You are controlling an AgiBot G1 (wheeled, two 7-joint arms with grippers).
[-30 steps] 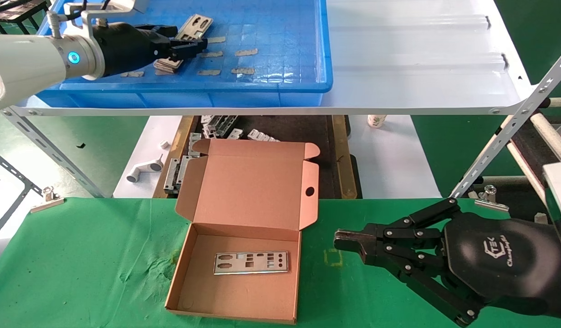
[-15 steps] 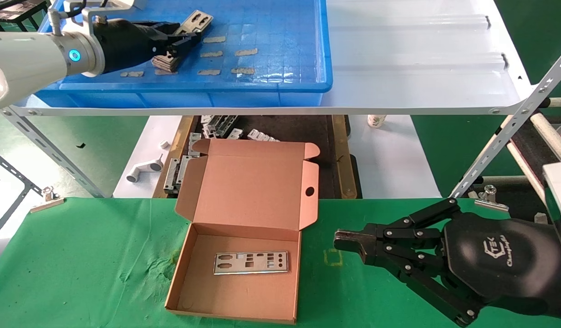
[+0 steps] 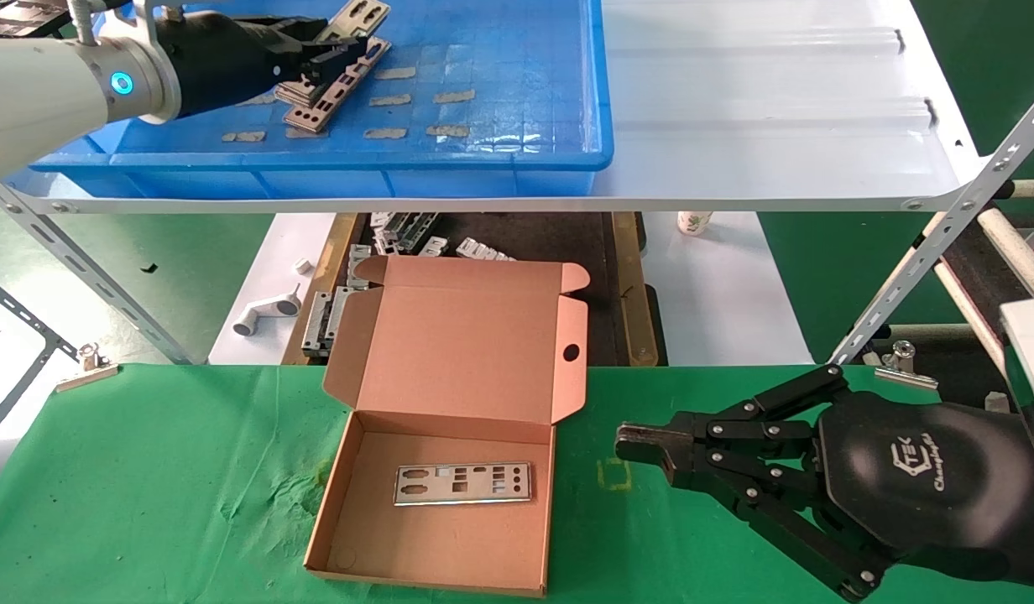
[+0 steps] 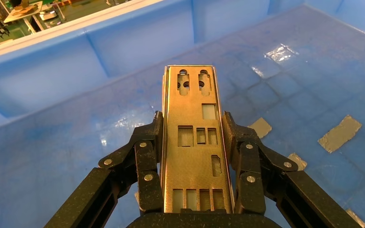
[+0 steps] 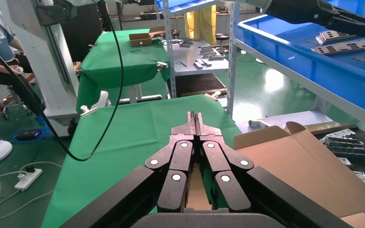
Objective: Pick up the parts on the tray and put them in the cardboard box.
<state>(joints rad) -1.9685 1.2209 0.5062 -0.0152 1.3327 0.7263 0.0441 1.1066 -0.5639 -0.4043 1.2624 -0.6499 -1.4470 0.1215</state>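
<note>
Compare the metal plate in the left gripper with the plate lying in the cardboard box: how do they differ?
The gripped plate is clamped by its long edges in the left gripper above the blue tray; the boxed plate lies flat and free on the cardboard box floor. The gripped plate points diagonally; the boxed one lies crosswise. Both are thin, silvery, with punched cut-outs.

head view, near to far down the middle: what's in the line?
part in the box → cardboard box lid → bent grey brackets below the shelf → tray front wall → tape patches
</note>
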